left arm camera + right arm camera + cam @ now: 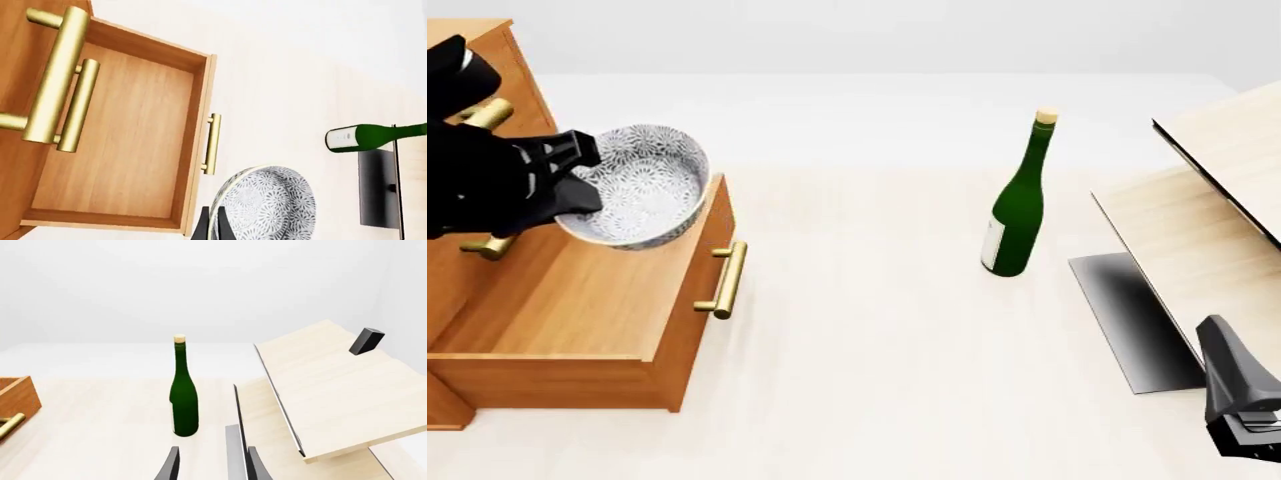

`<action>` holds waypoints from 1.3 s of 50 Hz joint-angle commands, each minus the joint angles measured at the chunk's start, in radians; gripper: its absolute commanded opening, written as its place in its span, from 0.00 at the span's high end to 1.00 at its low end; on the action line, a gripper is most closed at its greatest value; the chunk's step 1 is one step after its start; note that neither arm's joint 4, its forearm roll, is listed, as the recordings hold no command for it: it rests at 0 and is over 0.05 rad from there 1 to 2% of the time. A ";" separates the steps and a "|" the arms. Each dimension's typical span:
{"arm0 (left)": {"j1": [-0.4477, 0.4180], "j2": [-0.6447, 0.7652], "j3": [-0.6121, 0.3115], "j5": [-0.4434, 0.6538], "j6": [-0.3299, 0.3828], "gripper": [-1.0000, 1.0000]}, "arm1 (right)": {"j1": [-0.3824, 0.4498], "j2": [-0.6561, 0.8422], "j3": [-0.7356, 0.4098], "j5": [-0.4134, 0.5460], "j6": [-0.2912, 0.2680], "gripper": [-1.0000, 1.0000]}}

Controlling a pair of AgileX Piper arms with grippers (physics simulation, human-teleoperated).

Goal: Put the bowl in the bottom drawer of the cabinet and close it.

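The bowl (647, 190), silvery-white with a grey speckled pattern, hangs tilted over the open bottom drawer (547, 380) of the orange-brown cabinet (510, 62). My left gripper (585, 172) is shut on the bowl's rim from the cabinet side. In the left wrist view the two fingers (203, 226) pinch the rim of the bowl (270, 205), with the bare wooden floor of the bottom drawer (120, 140) and its brass handle (211, 144) beyond. My right gripper (212, 465) stands open and holds nothing, low at the near right (1224, 350).
A green bottle (1014, 210) stands upright mid-table, right of the drawer. A pale plywood structure (1214, 220) with a dark panel (1128, 320) fills the right side, close to my right gripper. Two upper drawer handles (57, 75) jut out above the open drawer.
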 commanded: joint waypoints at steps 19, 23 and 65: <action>0.163 0.006 0.105 -0.068 -0.031 1.00 | 0.000 0.000 0.000 0.000 0.000 0.00; 0.186 0.020 0.115 -0.086 -0.032 1.00 | 0.000 0.000 0.000 0.000 0.000 0.00; 0.328 0.151 0.185 -0.223 -0.038 1.00 | 0.000 0.000 0.000 0.000 0.000 0.00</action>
